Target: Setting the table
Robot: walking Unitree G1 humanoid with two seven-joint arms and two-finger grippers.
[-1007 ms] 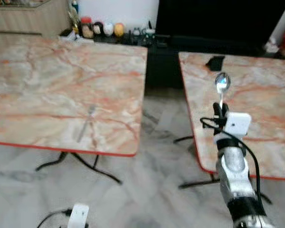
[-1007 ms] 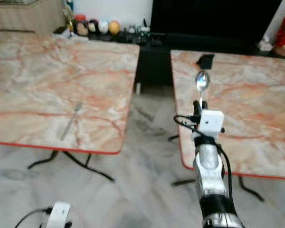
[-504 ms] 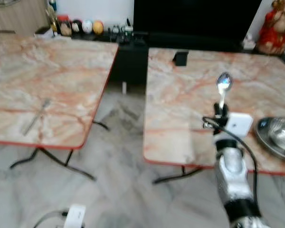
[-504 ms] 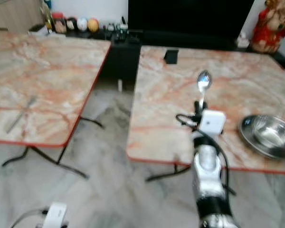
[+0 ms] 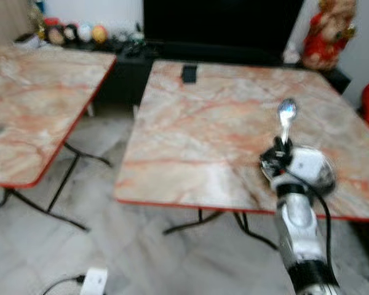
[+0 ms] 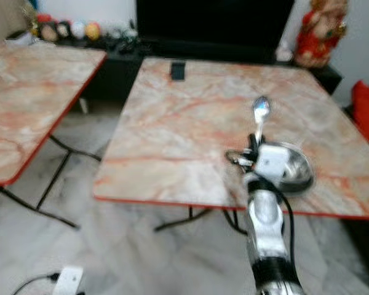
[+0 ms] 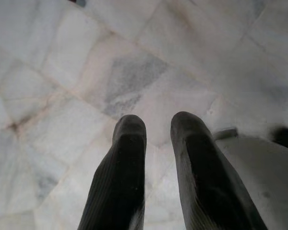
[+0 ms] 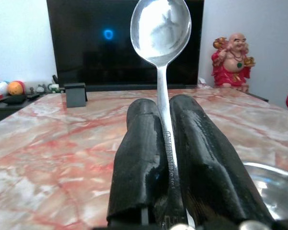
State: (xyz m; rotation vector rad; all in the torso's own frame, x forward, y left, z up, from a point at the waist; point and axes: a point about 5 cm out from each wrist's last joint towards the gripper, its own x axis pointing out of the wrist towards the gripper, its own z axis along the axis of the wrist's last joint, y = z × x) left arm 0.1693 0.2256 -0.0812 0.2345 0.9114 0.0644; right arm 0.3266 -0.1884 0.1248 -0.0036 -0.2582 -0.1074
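A light, rigid steel spoon [image 8: 161,28], likely slick and best pinched on its handle, stands bowl-up, its long axis running along the right gripper [image 8: 166,139], whose two fingers are clamped flat on that handle. It rides above the marble table [image 6: 172,123], beside a steel bowl [image 6: 298,169]; the left gripper [image 7: 156,143], slightly parted and empty, hangs over the floor.

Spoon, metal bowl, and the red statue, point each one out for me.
spoon [image 8: 161,26], right wrist view, on its bowl end.
metal bowl [image 6: 297,171], right eye view, on its inner wall.
red statue [image 8: 233,62], right wrist view, on its belly.
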